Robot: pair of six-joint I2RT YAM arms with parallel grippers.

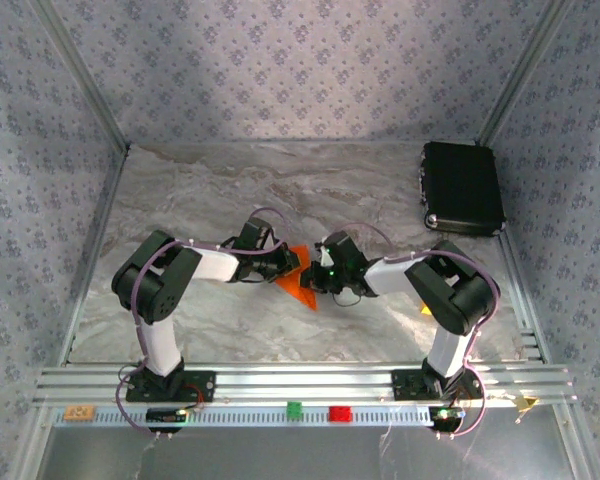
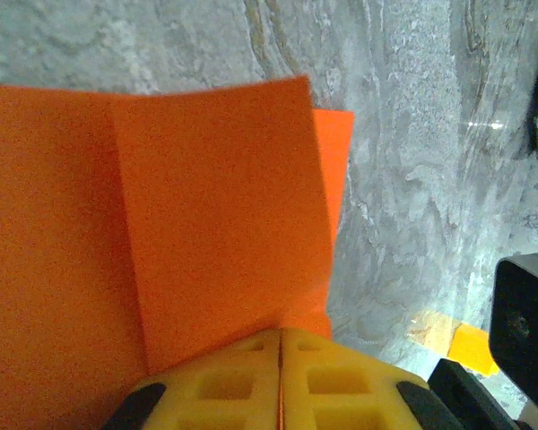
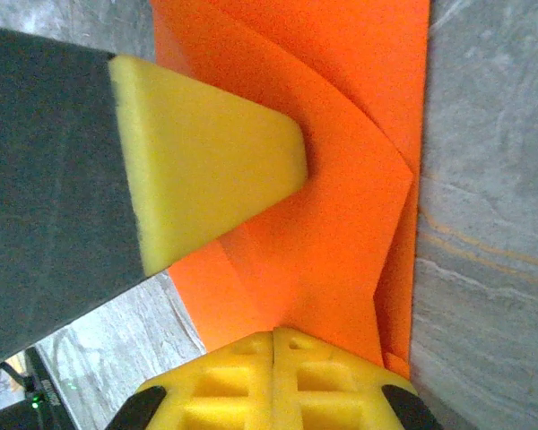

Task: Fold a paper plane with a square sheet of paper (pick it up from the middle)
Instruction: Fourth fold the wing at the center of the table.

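Note:
The bright orange sheet of paper [image 1: 298, 276] lies mid-table, folded into layered flaps with a pointed outline. From the left, my left gripper [image 1: 283, 264] is shut on its edge. In the left wrist view the yellow pads [image 2: 224, 385] meet with an orange sliver between them, and the paper [image 2: 179, 215] spreads ahead with a raised flap. On the opposite side my right gripper [image 1: 320, 277] is shut on it too. Its pads [image 3: 327, 385] close where the paper [image 3: 341, 233] comes out. The left gripper's yellow finger [image 3: 206, 152] rests over the paper there.
A black box [image 1: 463, 187] sits at the back right. A small yellow-orange block [image 1: 426, 308] lies beside the right arm, and shows as the yellow-orange block [image 2: 457, 340] in the left wrist view. Green [image 1: 294, 408] and red [image 1: 339, 413] blocks sit on the front rail.

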